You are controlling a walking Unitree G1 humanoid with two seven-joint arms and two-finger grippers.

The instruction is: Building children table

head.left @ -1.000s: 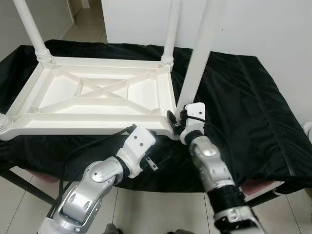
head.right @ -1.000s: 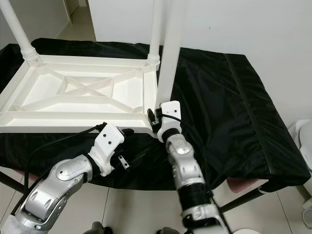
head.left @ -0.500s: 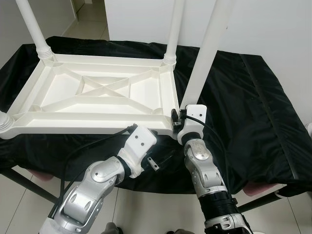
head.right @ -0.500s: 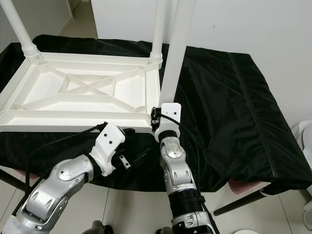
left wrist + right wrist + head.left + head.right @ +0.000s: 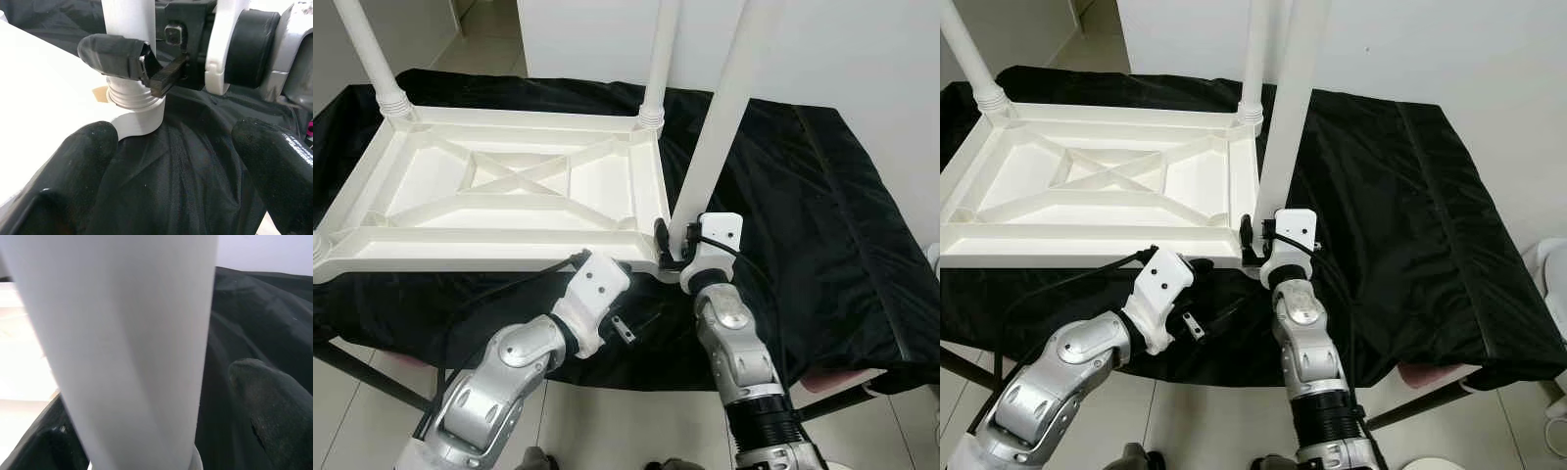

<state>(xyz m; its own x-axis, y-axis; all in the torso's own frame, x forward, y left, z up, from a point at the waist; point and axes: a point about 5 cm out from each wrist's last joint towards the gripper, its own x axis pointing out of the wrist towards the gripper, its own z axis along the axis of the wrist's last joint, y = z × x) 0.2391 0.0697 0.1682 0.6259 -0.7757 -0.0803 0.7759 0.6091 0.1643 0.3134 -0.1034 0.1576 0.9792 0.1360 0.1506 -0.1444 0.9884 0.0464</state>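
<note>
Since a second ago my right tool [image 5: 677,245] has straightened the table leg [image 5: 720,117] its open fingers stand around at the upturned white children's table's [image 5: 509,186] near right corner, on the black-draped desk [image 5: 822,215]. Hollow plastic, light, stiff, slick: grip low by the threads. My left tool [image 5: 171,161] gapes wide just below.

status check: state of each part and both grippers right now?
Tabletop: upside down on black cloth.
Near-right leg: upright in corner socket, right gripper open around its base.
Far legs: upright, seated.
Left gripper: open, empty, below tabletop edge.
</note>
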